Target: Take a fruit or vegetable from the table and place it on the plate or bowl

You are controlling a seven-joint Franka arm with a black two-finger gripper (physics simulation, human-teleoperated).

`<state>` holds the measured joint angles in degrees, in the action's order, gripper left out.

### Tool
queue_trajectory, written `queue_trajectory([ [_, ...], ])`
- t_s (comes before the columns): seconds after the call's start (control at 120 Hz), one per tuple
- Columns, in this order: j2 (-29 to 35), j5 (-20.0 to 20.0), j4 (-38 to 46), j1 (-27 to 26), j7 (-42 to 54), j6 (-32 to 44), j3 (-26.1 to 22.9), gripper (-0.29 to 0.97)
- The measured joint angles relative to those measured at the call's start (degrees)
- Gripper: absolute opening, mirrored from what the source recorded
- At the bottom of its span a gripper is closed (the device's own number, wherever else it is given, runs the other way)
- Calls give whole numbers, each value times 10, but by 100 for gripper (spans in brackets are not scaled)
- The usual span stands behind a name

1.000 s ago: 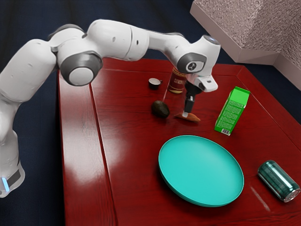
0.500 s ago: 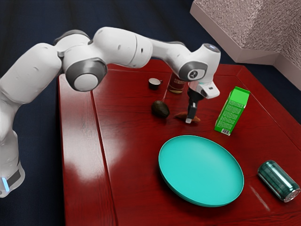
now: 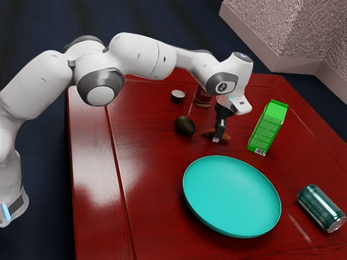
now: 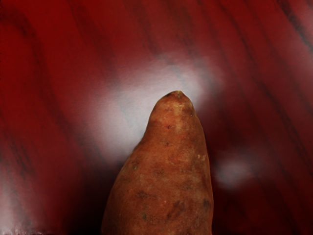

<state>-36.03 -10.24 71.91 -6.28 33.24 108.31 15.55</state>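
Note:
A brown sweet potato (image 3: 225,136) lies on the red wooden table (image 3: 152,179), between the avocado and the green carton. My gripper (image 3: 218,138) is down on its middle, pointing straight down, and both ends of the potato stick out beside it. In the wrist view the sweet potato (image 4: 164,186) lies directly under the hand, its tapered tip pointing away over the table. A dark avocado (image 3: 185,125) lies just to the exterior view's left of the gripper. The teal plate (image 3: 231,195) sits nearer the front, apart from the gripper, with nothing on it.
A green carton (image 3: 267,127) stands upright at the exterior view's right of the gripper. A brown can (image 3: 203,98) and a small dark cup (image 3: 178,96) stand behind it. A green soda can (image 3: 321,208) lies on its side at the plate's right. A grey wall block (image 3: 287,32) rises at the far right.
My hand has come down from just above the sweet potato onto its middle. It has barely moved over the last half second. The potato has stayed where it was.

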Motion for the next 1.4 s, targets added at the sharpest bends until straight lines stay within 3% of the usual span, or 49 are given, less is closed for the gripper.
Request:
queue_trajectory([
  [0.125,-1,-1,0,0,-6,-1,0,23],
  [0.217,0,-1,-1,0,-18,-4,0,17],
  [0.642,13,3,-39,-6,-70,-60,15,14],
  [1.125,97,23,-35,-29,-112,-169,12,15],
  [1.4,151,25,-1,-86,-133,-225,11,14],
])
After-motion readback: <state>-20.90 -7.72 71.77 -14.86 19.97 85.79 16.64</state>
